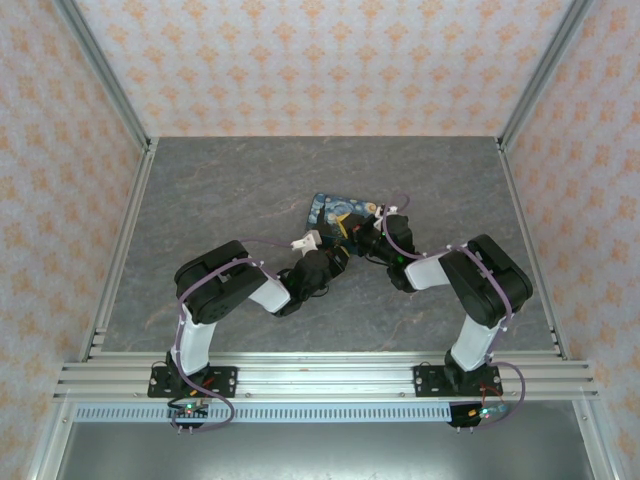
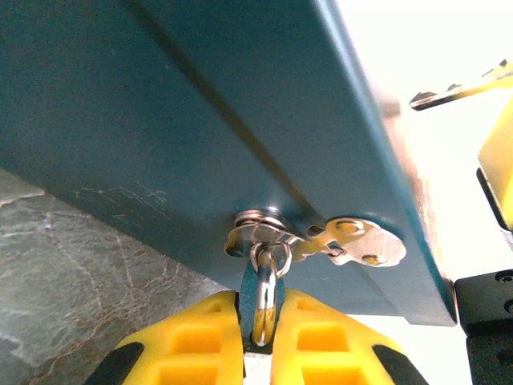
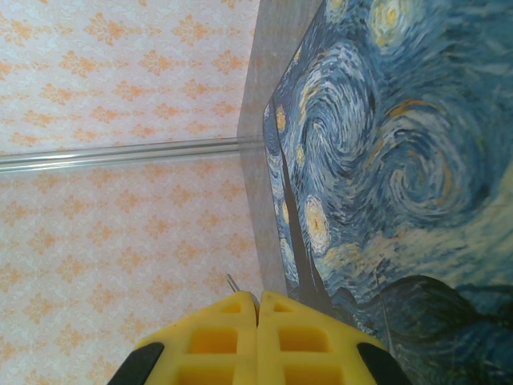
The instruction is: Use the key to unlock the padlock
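Padlock [image 2: 263, 281] hangs by its shackle from the latch [image 2: 260, 234] on the teal side of the Starry Night box [image 2: 160, 120]. It sits right in your left end effector [image 2: 258, 309], whose yellow fingers [image 2: 192, 337] are clamped on its shackle. Your right end effector [image 3: 257, 309] is pressed closed beside the box's painted face. It pinches the key [image 2: 457, 90], which is well apart from the padlock.

You have one box [image 1: 335, 208], lid painted in blue-and-yellow swirls, lying askew near the middle of the table [image 1: 220, 190]; its teal side is scuffed. Patterned walls [image 1: 330, 60] close the far, left and right edges. Rails [image 1: 320, 375] run along the near edge.
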{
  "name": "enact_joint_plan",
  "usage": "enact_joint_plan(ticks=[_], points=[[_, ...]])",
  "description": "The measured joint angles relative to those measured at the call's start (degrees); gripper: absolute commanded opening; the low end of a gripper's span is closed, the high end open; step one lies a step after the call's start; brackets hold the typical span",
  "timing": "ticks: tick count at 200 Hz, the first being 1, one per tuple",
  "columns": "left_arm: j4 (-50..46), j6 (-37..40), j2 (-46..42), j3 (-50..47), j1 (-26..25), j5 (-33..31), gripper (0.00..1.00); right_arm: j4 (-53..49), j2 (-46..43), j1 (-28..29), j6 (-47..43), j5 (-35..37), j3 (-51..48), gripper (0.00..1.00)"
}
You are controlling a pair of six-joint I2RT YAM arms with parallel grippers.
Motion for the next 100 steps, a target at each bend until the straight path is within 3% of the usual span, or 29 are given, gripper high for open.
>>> enact_joint_plan(ticks=[38,100], points=[[-2.49,-0.22,-1.95,-0.42,1.22,2.12,0.0,-8.0,-4.79,0.0,-1.27,-0.61,-0.7,0.0],[-12.22,0.48,-12.44,-2.19,5.25,12.57,0.0,-20.02,-26.6,0.02,-5.97,-1.01,-7.34,0.0]])
